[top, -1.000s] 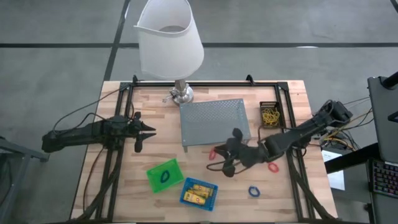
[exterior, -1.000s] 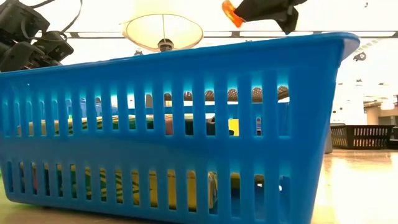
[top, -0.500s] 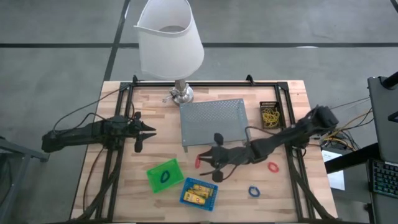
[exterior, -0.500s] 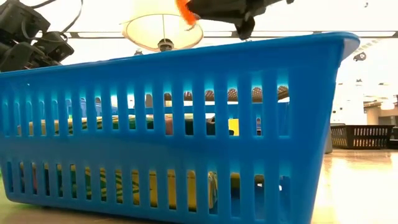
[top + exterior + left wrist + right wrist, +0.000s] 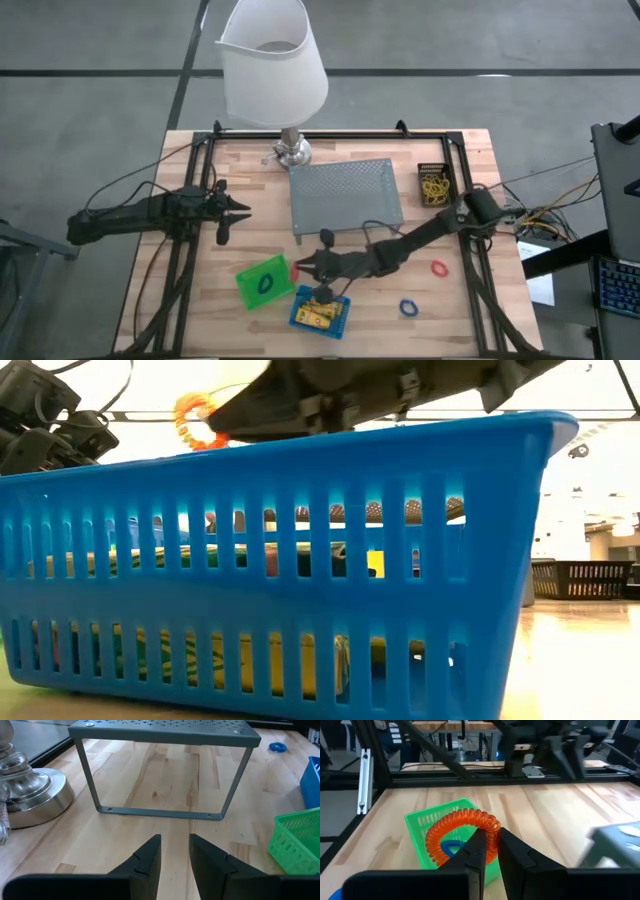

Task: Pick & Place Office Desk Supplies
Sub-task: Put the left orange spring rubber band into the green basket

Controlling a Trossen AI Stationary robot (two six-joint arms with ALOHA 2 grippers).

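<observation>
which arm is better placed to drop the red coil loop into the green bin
The right. Its pincer is shut on the red coil loop and hangs right beside the green bin. The left pincer holds nothing and waits farther off, near the table's left side.

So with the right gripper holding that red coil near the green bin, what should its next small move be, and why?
Probably ease a little further toward the green bin. The right gripper, shut on the red coil, sits just beside the bin's edge, not over it, and a blue loop already lies inside.
</observation>
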